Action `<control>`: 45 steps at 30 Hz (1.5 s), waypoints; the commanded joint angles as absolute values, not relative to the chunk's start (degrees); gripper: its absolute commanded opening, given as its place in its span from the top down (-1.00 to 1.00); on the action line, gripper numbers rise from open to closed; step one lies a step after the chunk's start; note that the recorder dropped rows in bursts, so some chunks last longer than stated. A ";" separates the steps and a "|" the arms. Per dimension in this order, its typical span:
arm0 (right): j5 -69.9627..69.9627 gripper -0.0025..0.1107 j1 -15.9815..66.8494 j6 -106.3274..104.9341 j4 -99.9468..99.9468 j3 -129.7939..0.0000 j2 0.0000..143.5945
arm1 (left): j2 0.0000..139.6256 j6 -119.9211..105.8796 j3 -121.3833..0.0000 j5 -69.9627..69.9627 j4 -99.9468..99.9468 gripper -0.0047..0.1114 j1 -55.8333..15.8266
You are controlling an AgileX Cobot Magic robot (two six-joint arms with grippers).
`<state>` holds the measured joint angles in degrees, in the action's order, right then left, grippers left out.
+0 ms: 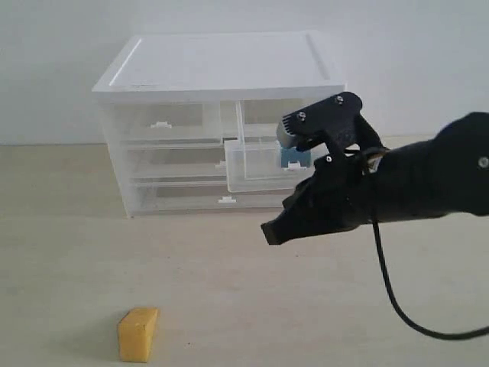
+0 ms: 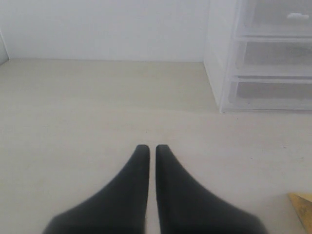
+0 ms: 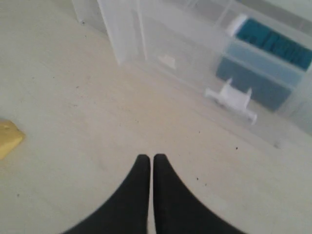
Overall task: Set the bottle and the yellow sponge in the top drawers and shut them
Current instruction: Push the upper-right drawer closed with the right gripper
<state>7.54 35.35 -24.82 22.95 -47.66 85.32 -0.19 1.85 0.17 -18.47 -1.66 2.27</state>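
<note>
There are two grippers, and both have their jaws drawn together with only a hairline slit between the black fingers, holding nothing. The right gripper [image 3: 148, 158] hangs in front of the cabinet [image 1: 221, 69], on the side of its pulled-out drawer, its tips pointing down and towards the closed-drawer side. The left gripper [image 2: 148, 148] sits over bare tabletop, off the cabinet's front corner; the exterior view does not show it. There is one bottle [image 3: 265, 53], white-capped with a teal-blue label. It lies on its side inside the open top drawer, behind that drawer's white tab handle [image 3: 231, 97]. There is one yellow sponge [image 1: 138, 334], lying on the table [image 1: 76, 229] well out in front of the cabinet, towards its closed-drawer side and apart from both grippers. The single white-roofed cabinet has four translucent drawers. Of the two half-width top drawers, one [image 1: 164, 122] is shut flush with the cabinet front. The other [image 1: 248, 168] is drawn out from the front and holds the bottle. The two full-width drawers [image 1: 176, 160] beneath them are shut. One black cable [image 1: 390, 290] loops down from the right arm, on the open-drawer side of the cabinet.
</note>
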 commanded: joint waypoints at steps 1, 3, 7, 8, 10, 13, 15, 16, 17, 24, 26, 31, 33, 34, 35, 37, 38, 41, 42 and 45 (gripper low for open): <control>8.32 0.96 33.75 -27.42 22.41 -53.63 88.71 | 0.00 1.66 0.00 -17.81 -1.24 0.84 2.11; 8.24 0.96 33.14 -28.97 22.13 -56.08 91.18 | 0.00 1.66 0.00 -17.81 -1.24 0.84 2.11; 3.57 0.96 33.14 -29.08 22.13 -57.43 93.86 | 0.00 1.66 0.00 -17.81 -1.24 0.84 2.11; 2.10 0.96 33.14 -29.22 22.13 -57.43 94.12 | 0.00 1.66 0.00 -17.81 -1.24 0.84 2.11; -1.76 0.96 33.14 -29.22 22.13 -57.43 95.18 | 0.00 1.66 0.00 -17.81 -1.24 0.84 2.11; -5.75 0.96 33.14 -29.22 22.13 -57.43 96.66 | 0.00 1.66 0.00 -17.81 -1.24 0.84 2.11; -7.54 0.96 33.14 -28.82 22.13 -57.43 97.58 | 0.00 1.66 0.00 -17.81 -1.24 0.84 2.11; -7.73 0.96 33.14 -28.71 22.13 -57.43 97.75 | 0.00 1.66 0.00 -17.81 -1.24 0.84 2.11; -7.73 0.96 33.14 -28.32 22.13 -57.43 97.73 | 0.00 1.66 0.00 -17.81 -1.24 0.84 2.11; -10.16 0.96 33.14 -28.16 22.01 -57.43 97.73 | 0.00 1.66 0.00 -17.81 -1.24 0.84 2.11; -11.66 0.96 33.14 -28.16 22.01 -57.43 97.87 | 0.00 1.66 0.00 -17.81 -1.24 0.84 2.11; -15.89 0.96 33.14 -28.16 22.01 -57.43 99.01 | 0.00 1.66 0.00 -17.81 -1.24 0.84 2.11; -18.58 0.96 33.14 -27.93 22.01 -57.43 100.09 | 0.00 1.66 0.00 -17.81 -1.24 0.84 2.11; -20.04 0.96 33.14 -27.93 22.01 -57.43 100.69 | 0.00 1.66 0.00 -17.81 -1.24 0.84 2.11; -21.57 0.96 33.14 -27.65 22.01 -57.43 101.30 | 0.00 1.66 0.00 -17.81 -1.24 0.84 2.11; -24.43 0.96 33.14 -27.23 22.01 -57.43 102.28 | 0.00 1.66 0.00 -17.81 -1.24 0.84 2.11; -26.04 0.96 33.14 -27.10 21.53 -57.43 102.72 | 0.00 1.66 0.00 -17.81 -1.24 0.84 2.11; -30.10 0.96 33.14 -26.97 21.28 -57.43 103.57 | 0.00 1.66 0.00 -17.81 -1.24 0.84 2.11; -31.29 0.96 33.14 -26.97 21.28 -57.43 103.86 | 0.00 1.66 0.00 -17.81 -1.24 0.84 2.11; -33.76 0.96 33.14 -26.97 21.28 -57.43 104.12 | 0.00 1.66 0.00 -17.81 -1.24 0.84 2.11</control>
<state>-28.25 33.71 -26.97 20.03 -56.97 104.10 -0.19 1.85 0.17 -18.47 -1.66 2.27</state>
